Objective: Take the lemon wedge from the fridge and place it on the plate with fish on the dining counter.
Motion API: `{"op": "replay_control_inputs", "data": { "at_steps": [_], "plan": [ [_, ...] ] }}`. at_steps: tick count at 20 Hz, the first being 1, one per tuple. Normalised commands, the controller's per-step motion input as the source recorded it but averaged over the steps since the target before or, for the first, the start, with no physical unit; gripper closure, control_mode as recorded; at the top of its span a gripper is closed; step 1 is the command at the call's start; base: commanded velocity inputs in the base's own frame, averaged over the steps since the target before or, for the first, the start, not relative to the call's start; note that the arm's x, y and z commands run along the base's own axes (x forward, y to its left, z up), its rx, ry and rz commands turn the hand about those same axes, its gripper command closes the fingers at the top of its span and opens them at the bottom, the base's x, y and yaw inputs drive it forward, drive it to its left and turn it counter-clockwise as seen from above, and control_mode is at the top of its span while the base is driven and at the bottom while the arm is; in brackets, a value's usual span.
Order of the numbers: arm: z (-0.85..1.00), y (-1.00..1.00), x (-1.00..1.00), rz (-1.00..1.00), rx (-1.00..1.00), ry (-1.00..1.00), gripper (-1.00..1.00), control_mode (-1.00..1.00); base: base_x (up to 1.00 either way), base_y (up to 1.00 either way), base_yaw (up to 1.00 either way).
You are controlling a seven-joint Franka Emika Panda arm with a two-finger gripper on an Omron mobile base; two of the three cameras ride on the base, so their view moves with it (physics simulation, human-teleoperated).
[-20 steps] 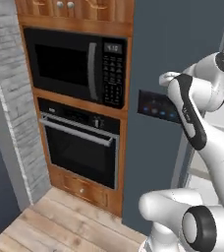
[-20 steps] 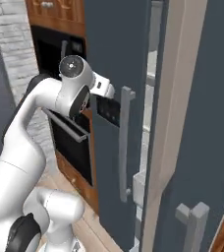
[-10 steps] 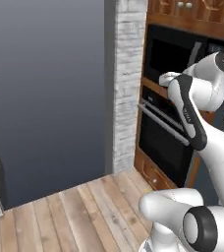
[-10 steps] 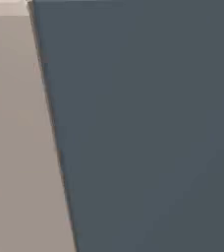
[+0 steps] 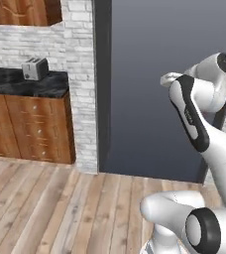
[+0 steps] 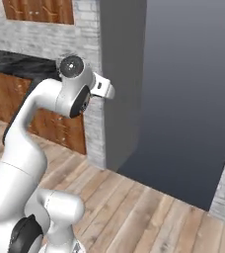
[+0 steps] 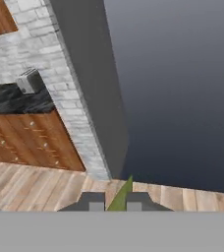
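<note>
In the hand view a tiny yellowish-green lemon wedge (image 7: 122, 193) stands pinched between the two dark finger tips of my gripper (image 7: 116, 202), which is shut on it. The white hand (image 5: 167, 78) is held up at chest height in front of a plain dark grey wall (image 5: 159, 84), and in the right base view the hand (image 6: 103, 89) points toward that same wall. The fridge, the plate with fish and the dining counter are out of view.
A white brick pillar (image 5: 79, 84) stands left of the grey wall. Further left, a black countertop (image 5: 21, 83) on wooden cabinets (image 5: 30, 126) carries a silver toaster (image 5: 34, 68). Wood plank floor (image 5: 60, 208) lies below.
The whole picture has swung: the base has turned away from the oven and fridge door, and now faces the brick pillar and grey wall. The arm holds the same raised pose.
</note>
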Motion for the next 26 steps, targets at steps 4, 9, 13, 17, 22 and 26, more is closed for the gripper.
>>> {"op": "replay_control_inputs", "data": {
  "at_steps": [4, 9, 13, 17, 22, 26],
  "plan": [
    [0.00, 0.00, 0.00, 0.00, 0.00, 0.00, 1.00, 1.00, 0.00, 0.17, 0.96],
    [0.00, 0.00, 0.00, 0.00, 0.00, 0.00, 1.00, 1.00, 0.00, 0.29, 0.93],
    [0.00, 0.00, 0.00, 0.00, 0.00, 0.00, 1.00, 1.00, 0.00, 0.40, 0.89],
    [0.00, 0.00, 0.00, 0.00, 0.00, 0.00, 1.00, 1.00, 0.02, 0.60, 0.76],
    [0.00, 0.00, 0.00, 0.00, 0.00, 0.00, 1.00, 1.00, 0.38, 0.92, 0.30],
    [0.00, 0.00, 0.00, 0.00, 0.00, 0.00, 1.00, 1.00, 0.14, 1.00, 0.00]
  ]
}}
